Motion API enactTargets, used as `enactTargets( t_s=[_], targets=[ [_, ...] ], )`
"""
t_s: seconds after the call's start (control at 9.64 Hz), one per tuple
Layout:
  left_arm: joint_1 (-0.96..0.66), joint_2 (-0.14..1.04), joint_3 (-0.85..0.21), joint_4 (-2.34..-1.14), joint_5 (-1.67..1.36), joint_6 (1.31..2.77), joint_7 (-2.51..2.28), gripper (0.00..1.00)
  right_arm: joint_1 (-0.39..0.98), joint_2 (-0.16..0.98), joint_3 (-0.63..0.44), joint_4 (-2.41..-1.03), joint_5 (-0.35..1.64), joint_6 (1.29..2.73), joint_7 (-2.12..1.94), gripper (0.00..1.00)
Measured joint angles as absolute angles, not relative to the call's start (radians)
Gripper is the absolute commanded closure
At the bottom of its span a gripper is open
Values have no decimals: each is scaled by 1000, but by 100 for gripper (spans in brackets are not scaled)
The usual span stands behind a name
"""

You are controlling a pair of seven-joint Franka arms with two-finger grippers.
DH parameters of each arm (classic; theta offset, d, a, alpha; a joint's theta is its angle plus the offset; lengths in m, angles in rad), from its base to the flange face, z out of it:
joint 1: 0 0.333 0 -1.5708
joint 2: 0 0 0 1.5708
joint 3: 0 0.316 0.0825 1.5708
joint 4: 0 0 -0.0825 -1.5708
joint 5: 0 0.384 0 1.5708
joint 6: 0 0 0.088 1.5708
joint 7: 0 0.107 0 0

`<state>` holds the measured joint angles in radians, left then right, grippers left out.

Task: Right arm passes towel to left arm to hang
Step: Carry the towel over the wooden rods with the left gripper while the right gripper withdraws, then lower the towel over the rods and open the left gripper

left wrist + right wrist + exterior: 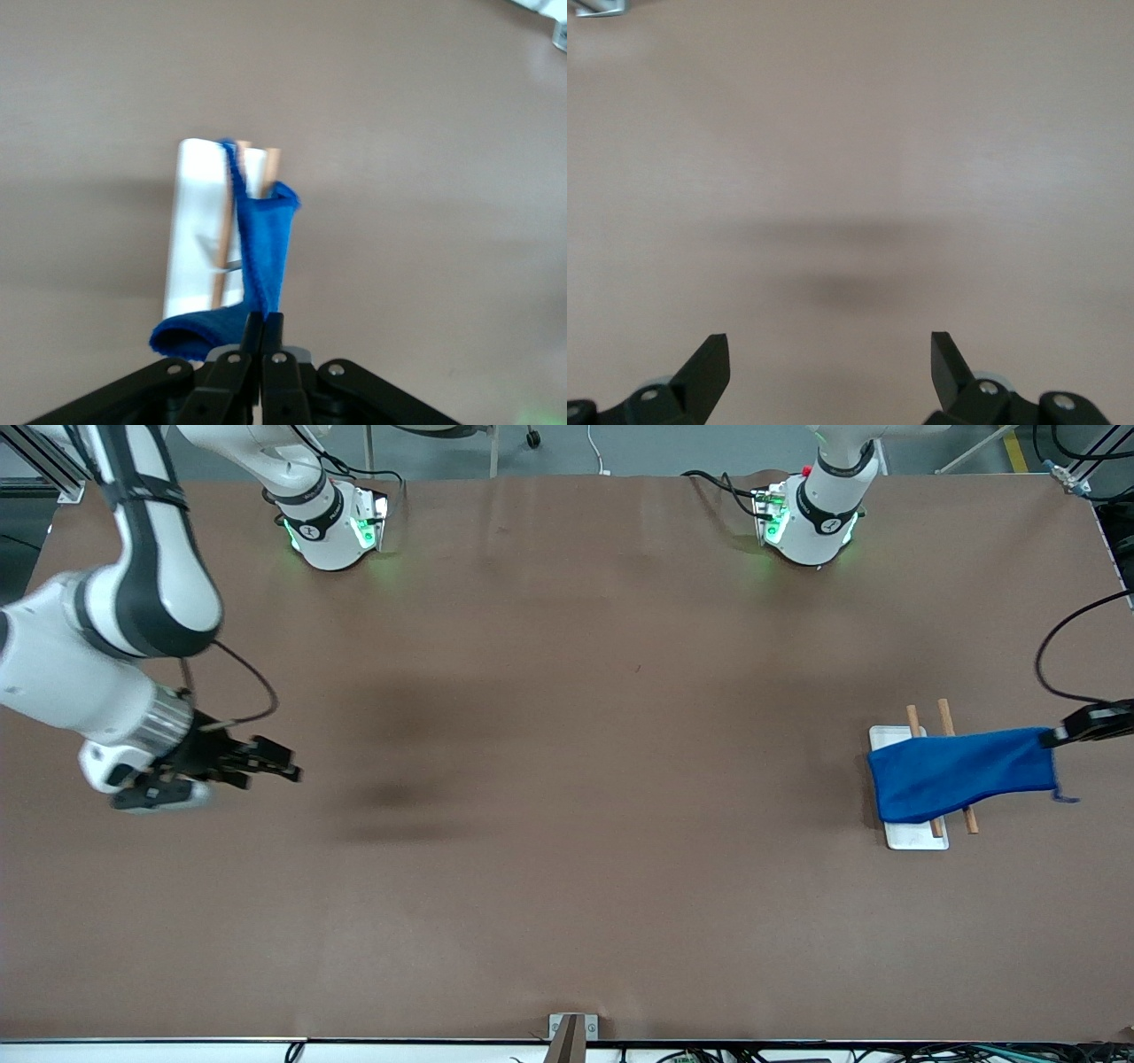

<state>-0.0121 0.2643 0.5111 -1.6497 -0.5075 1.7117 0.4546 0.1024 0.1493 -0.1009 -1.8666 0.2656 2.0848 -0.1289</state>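
The royal-blue towel point(961, 772) hangs in the air by the two wooden rods point(946, 713) of the white tray point(917, 837), at the left arm's end of the table. Its small loop point(1066, 797) hangs off the corner beside the tray. My left gripper point(1056, 737) is shut on that end of the towel and holds it up beside the tray. In the left wrist view the towel point(266, 248) runs from my shut left gripper point(264, 324) in front of the tray point(197, 221). My right gripper point(282, 767) is open and empty over bare table at the right arm's end; it also shows in the right wrist view point(830, 354).
The two arm bases point(332, 527) point(811, 522) stand along the table's edge farthest from the front camera. A black cable point(1059, 646) loops above the left gripper. A small metal bracket point(572, 1027) sits at the table edge nearest the front camera.
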Motion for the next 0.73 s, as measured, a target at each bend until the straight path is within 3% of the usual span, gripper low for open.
enactTargets(
  t_s=[0.31, 0.73],
  targets=[
    [-2, 291, 546, -1658, -459, 1709, 455, 96, 59, 94, -131, -1741, 20, 1857, 56, 0],
    [-12, 403, 540, -1658, -459, 1762, 455, 91, 48, -20, -137, -1608, -22, 1680, 126, 0]
  ],
)
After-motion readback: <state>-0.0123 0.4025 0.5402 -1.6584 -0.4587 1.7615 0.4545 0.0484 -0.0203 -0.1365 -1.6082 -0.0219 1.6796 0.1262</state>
